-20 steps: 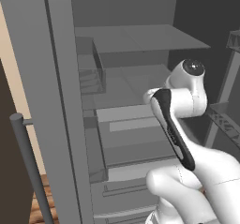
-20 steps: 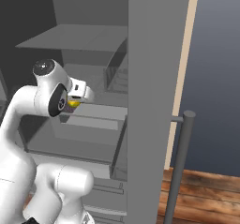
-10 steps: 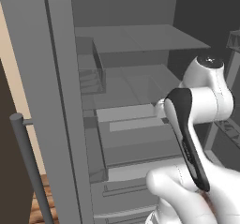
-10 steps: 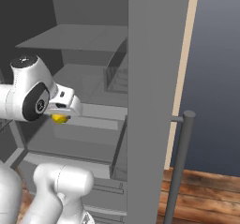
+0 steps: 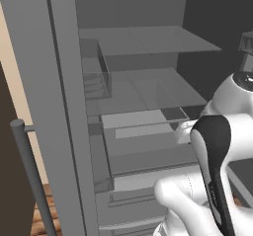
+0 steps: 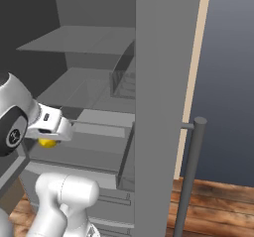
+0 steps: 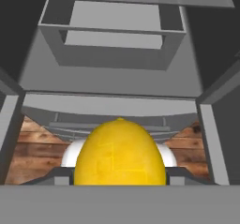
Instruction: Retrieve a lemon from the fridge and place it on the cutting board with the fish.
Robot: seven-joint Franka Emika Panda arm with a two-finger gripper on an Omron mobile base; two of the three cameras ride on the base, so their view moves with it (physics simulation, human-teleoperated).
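From the left base view I am looking into the open fridge (image 5: 133, 106), its grey shelves and lower drawer (image 5: 148, 146) bare as far as I can tell, with the left door (image 5: 49, 106) swung wide and its bar handle (image 5: 30, 176) standing in the foreground; my arm is crossing the lower right of the picture and hiding whatever the hand is carrying. From the right base view I am seeing the hand (image 6: 49, 136) at the left, in front of the fridge's lower shelves, and a sliver of the lemon (image 6: 47, 143) is peeking out beneath it, pinched between the fingers; the right door (image 6: 158, 112) and its handle (image 6: 191, 176) are standing open beside it. In the hand view the lemon (image 7: 120, 153) is sitting right in front of the camera, held between the two fingers, so I am reading the hand as clamped on the fruit, with the fridge drawer and a strip of wooden floor (image 7: 35, 148) beyond it. I am judging the retrieval as done and the carrying step as the one in hand: next I am needing to clear the open doors, turn the base toward the cutting board with the fish, and keep the grip firm on this round, slippery fruit.
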